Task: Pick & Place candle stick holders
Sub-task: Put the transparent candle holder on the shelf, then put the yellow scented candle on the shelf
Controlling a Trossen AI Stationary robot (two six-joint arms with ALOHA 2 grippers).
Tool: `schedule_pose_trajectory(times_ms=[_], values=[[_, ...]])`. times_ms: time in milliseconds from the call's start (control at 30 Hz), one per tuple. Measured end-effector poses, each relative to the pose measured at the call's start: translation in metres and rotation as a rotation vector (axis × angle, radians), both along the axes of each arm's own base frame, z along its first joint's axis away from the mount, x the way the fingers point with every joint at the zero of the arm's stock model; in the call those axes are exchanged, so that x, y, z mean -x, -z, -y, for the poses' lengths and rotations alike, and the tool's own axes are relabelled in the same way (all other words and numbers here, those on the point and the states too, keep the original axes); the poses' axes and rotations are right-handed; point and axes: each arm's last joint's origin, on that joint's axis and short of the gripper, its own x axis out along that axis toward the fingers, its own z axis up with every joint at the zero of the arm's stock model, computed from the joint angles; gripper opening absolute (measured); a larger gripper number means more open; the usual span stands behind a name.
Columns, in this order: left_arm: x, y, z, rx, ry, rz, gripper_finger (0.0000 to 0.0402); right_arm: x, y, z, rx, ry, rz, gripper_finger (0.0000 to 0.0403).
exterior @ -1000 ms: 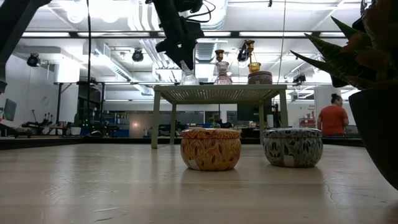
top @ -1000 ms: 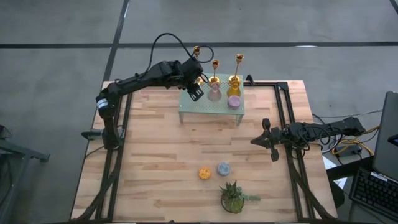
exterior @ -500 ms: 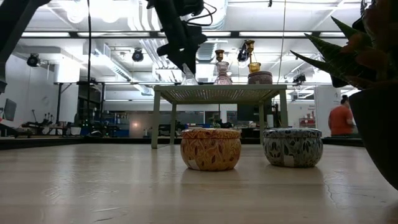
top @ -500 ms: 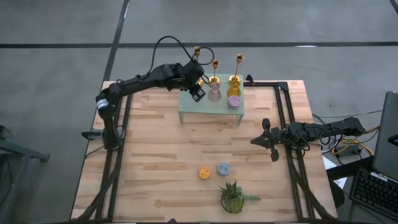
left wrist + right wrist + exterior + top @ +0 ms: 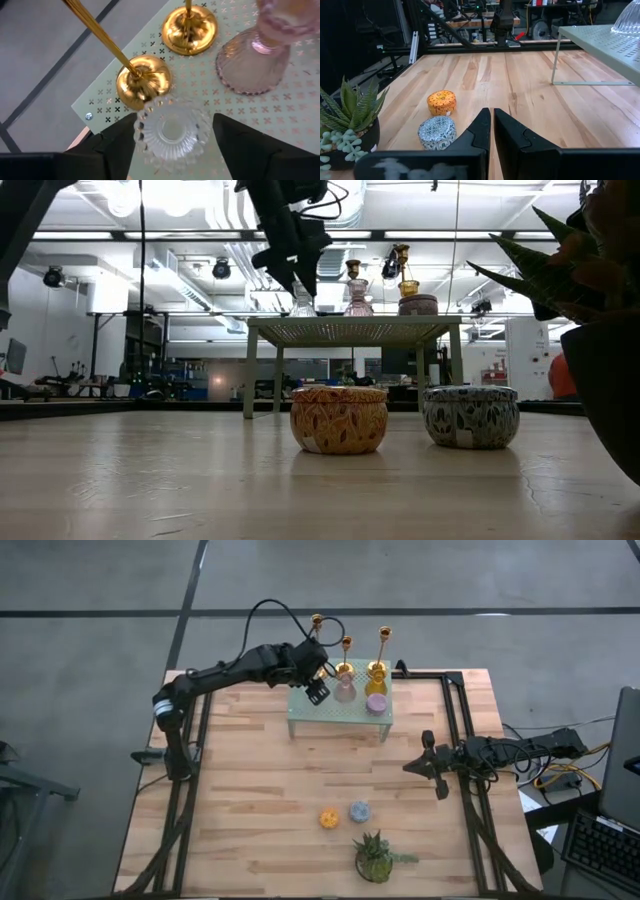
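Note:
Three gold candle stick holders stand by their round bases on a small pale-green perforated stand (image 5: 340,718) at the table's far middle: a tall one (image 5: 317,622), a middle one (image 5: 345,666) and a right one (image 5: 377,668). Two of the bases (image 5: 144,87) (image 5: 190,32) show in the left wrist view. My left gripper (image 5: 174,137) is open at the stand's left far corner. Its fingers stand on either side of a clear ribbed glass holder (image 5: 172,131) that rests on the stand. My right gripper (image 5: 491,125) is shut near the table's right edge, holding nothing.
A pink glass holder (image 5: 252,55) and a purple puck (image 5: 376,703) also stand on the stand. An orange puck (image 5: 328,819), a blue-grey puck (image 5: 360,811) and a potted plant (image 5: 376,858) sit near the table's front edge. Bare wood lies between.
My left gripper has stayed at the stand and spread its fingers wider, letting go of the clear glass holder, which remains standing on the stand.

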Motion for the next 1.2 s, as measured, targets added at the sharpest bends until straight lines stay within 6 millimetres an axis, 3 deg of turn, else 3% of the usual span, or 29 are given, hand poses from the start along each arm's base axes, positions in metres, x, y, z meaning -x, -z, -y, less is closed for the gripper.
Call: schedule_pose_trajectory(times_ms=[300, 467, 567, 700, 833, 1000, 1100, 1200], values=[[0.015, -0.024, 0.016, -0.023, 0.027, 0.051, 0.0279, 0.000, 0.000, 0.000, 0.000, 0.000, 0.000, 0.0018], [0.027, -0.037, 0.035, -0.018, 0.067, 0.042, 0.0278, 0.000, 0.000, 0.000, 0.000, 0.001, 0.000, 0.0018], [0.029, -0.043, 0.059, -0.030, 0.151, 0.027, 0.0278, 0.000, 0.000, 0.000, 0.000, 0.000, 0.000, 0.0018], [0.021, -0.040, 0.109, -0.030, 0.343, 0.008, 0.0278, 0.000, 0.000, 0.000, 0.000, 0.000, 0.000, 0.0018], [0.012, -0.025, 0.167, -0.017, 0.495, 0.025, 0.0278, 0.000, 0.000, 0.000, 0.000, 0.001, 0.000, 0.0018], [0.009, 0.016, 0.235, -0.052, 0.612, 0.054, 0.0278, 0.000, 0.000, 0.000, 0.000, 0.000, 0.001, 0.0018], [0.010, 0.045, 0.258, -0.072, 0.631, 0.097, 0.0278, 0.000, 0.000, 0.000, 0.000, 0.000, 0.000, 0.0018], [0.010, 0.072, 0.265, -0.019, 0.601, 0.171, 0.0278, 0.000, 0.000, 0.000, 0.000, 0.000, 0.001, 0.0018]])
